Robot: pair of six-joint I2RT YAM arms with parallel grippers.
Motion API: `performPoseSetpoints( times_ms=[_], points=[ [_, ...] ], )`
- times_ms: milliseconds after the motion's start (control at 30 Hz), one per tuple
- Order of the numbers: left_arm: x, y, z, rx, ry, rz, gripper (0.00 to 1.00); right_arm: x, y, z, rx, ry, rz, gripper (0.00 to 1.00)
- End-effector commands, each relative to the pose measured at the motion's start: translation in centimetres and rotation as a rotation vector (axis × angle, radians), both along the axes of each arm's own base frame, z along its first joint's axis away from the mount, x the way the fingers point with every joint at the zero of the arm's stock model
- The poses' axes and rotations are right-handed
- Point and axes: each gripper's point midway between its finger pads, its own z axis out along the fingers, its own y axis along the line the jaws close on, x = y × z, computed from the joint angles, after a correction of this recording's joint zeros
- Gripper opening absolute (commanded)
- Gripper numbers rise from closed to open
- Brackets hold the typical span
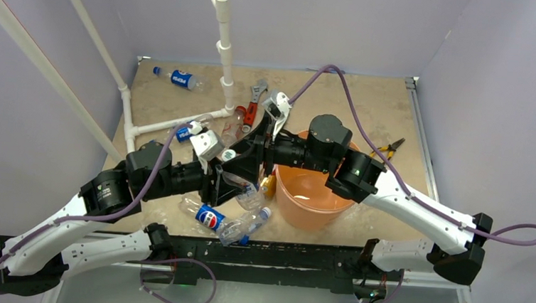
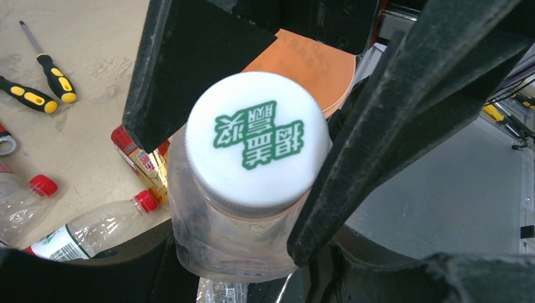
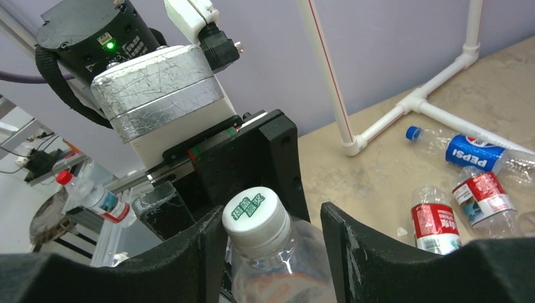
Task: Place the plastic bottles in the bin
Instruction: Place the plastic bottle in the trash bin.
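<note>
My left gripper (image 2: 252, 189) is shut on the body of a clear plastic bottle whose white cap (image 2: 257, 139) carries green lettering. It holds the bottle off the table, just left of the orange bin (image 1: 312, 197). My right gripper (image 3: 271, 218) stands open around that bottle's neck: one finger (image 3: 205, 252) touches the cap (image 3: 254, 214), while the other finger (image 3: 353, 252) stays a little apart from it. More bottles lie on the table: a Pepsi one (image 1: 209, 217), a blue-capped clear one (image 1: 249, 221), a far Pepsi one (image 1: 179, 78), and red-labelled ones (image 3: 436, 224).
The white pipe frame (image 1: 222, 55) stands at the back left. A red-handled wrench (image 1: 254, 101) lies behind the grippers and pliers (image 1: 391, 147) right of the bin. Two yellow-black screwdrivers (image 2: 53, 76) lie on the table. An amber bottle (image 2: 142, 161) rests beside the bin.
</note>
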Motion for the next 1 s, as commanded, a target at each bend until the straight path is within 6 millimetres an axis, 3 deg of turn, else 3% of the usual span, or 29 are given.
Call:
performPoseSetpoints(
  times_ms=[0, 133, 233, 267, 467, 600, 800, 967],
  points=[
    [0.4, 0.0, 0.5, -0.018, -0.012, 0.017, 0.43, 0.3, -0.3, 1.9, 0.022, -0.038, -0.037, 0.55],
    [0.6, 0.1, 0.2, -0.019, -0.005, 0.036, 0.46, 0.1, 0.5, 1.0, -0.007, -0.025, -0.035, 0.34],
    [0.8, 0.3, 0.0, -0.017, 0.000, 0.057, 0.54, 0.1, 0.9, 0.7, -0.013, -0.028, -0.051, 0.04],
    [0.9, 0.5, 0.0, -0.017, -0.001, 0.067, 0.57, 0.2, 0.9, 0.8, -0.011, -0.028, -0.057, 0.00],
    [1.4, 2.1, 1.0, -0.068, -0.027, 0.147, 0.87, 0.3, -1.1, 3.4, 0.139, -0.039, -0.121, 0.00],
    [0.9, 3.1, 2.2, -0.161, -0.062, 0.159, 0.96, -0.4, -3.6, 6.0, 0.307, -0.039, -0.152, 0.00],
    [-0.2, 2.9, 3.2, -0.279, -0.101, 0.106, 0.98, -1.5, -6.4, 7.7, 0.511, -0.001, -0.147, 0.00],
    [-0.9, 1.1, 2.9, -0.309, -0.092, 0.016, 0.99, -2.2, -6.8, 8.0, 0.581, 0.027, -0.112, 0.00]
  ],
)
